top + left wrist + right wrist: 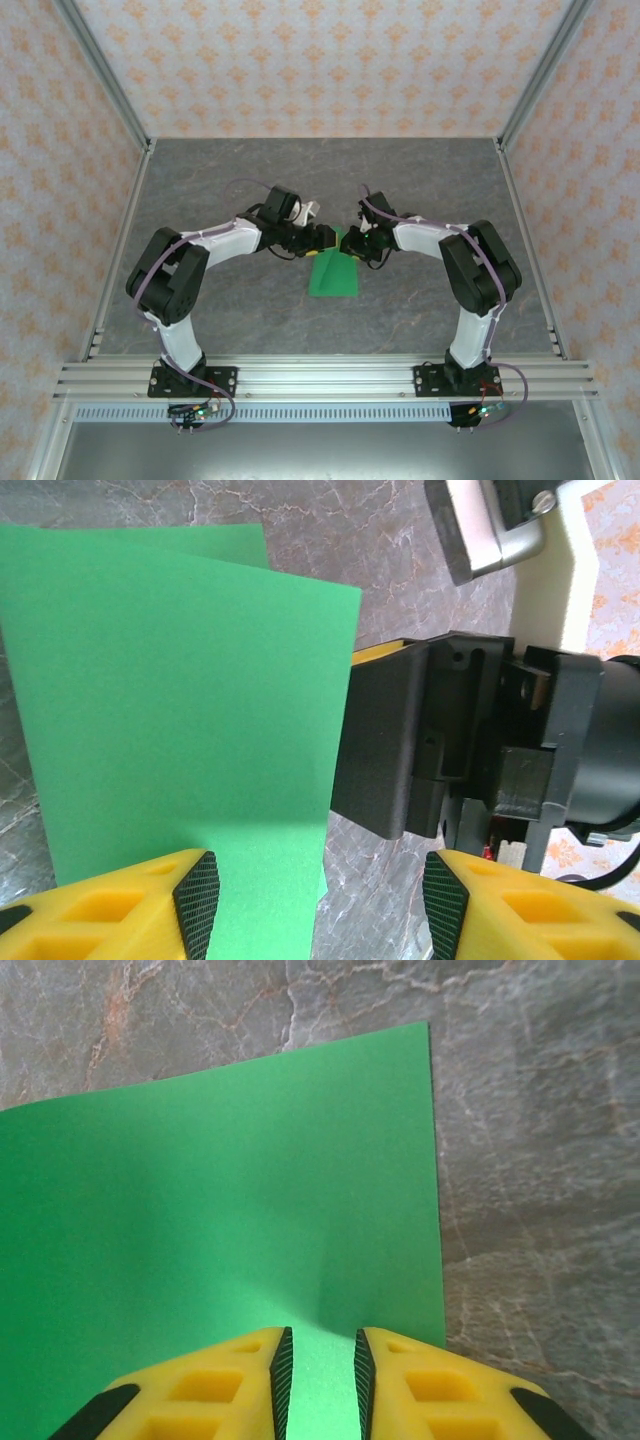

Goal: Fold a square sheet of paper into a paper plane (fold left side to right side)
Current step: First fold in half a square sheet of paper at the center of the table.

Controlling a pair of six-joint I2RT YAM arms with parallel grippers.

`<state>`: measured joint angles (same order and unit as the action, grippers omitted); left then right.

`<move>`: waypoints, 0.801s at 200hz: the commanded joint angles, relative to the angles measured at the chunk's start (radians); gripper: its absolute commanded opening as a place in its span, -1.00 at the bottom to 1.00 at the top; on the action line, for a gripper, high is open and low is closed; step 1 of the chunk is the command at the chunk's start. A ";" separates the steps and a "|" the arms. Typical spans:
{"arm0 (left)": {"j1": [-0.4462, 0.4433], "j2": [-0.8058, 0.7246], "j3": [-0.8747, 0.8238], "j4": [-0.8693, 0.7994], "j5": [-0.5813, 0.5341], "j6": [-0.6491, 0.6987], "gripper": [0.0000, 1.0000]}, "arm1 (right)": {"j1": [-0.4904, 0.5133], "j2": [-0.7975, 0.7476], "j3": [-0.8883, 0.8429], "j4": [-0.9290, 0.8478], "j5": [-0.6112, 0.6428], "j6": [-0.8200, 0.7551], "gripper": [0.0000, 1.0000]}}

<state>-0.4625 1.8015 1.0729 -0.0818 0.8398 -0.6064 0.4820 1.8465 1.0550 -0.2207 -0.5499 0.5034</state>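
The square sheet of paper [333, 275] is bright green and lies folded over on the grey table, near edge flat, far end raised between the two grippers. In the left wrist view two offset layers of the sheet [180, 700] show. My left gripper [320, 905] is open wide, with the sheet's right edge running between its fingers and touching neither pad. My right gripper [320, 1380] stands over the sheet [220, 1190] with a narrow gap between its pads; the paper shows in that gap and is not pinched. From above, the left gripper [325, 238] and the right gripper [352, 243] nearly meet.
The right gripper's black body [420, 740] sits close in front of my left fingers. Grey marbled table [430, 190] stretches to patterned walls and metal frame posts [530, 80]. An aluminium rail [320, 375] carries both arm bases at the near edge.
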 commanded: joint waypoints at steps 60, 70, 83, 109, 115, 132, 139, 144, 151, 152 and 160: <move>-0.009 0.019 0.030 0.023 0.016 -0.013 0.21 | -0.006 -0.085 0.022 -0.029 0.049 -0.018 -0.42; -0.009 0.017 0.029 0.022 0.014 -0.012 0.21 | -0.016 -0.118 0.010 -0.023 0.050 -0.013 -0.41; -0.009 0.017 0.029 0.018 0.010 -0.012 0.21 | -0.031 -0.168 -0.017 -0.001 0.050 0.002 -0.36; -0.009 0.017 0.029 0.018 0.003 -0.012 0.21 | -0.056 -0.277 -0.110 0.094 0.025 0.059 -0.14; -0.010 0.017 0.030 0.018 0.001 -0.012 0.21 | -0.058 -0.294 -0.134 0.129 0.014 0.078 -0.11; -0.009 0.016 0.028 0.020 -0.004 -0.012 0.19 | -0.057 -0.321 -0.194 0.224 -0.017 0.140 -0.09; -0.009 0.016 0.026 0.020 -0.006 -0.012 0.19 | -0.057 -0.323 -0.214 0.265 -0.028 0.166 -0.09; -0.008 0.017 0.026 0.020 -0.007 -0.010 0.17 | -0.056 -0.323 -0.227 0.292 -0.039 0.186 -0.10; -0.010 0.017 0.025 0.020 -0.007 -0.010 0.15 | -0.057 -0.318 -0.245 0.334 -0.050 0.214 -0.10; -0.009 0.017 0.025 0.020 -0.007 -0.010 0.14 | -0.056 -0.317 -0.247 0.340 -0.052 0.218 -0.10; -0.009 0.018 0.024 0.020 -0.007 -0.010 0.12 | -0.057 -0.307 -0.263 0.394 -0.066 0.248 -0.11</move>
<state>-0.4652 1.8076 1.0729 -0.0803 0.8375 -0.6060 0.4248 1.5249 0.8467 -0.0101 -0.5659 0.6350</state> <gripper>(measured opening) 0.574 0.450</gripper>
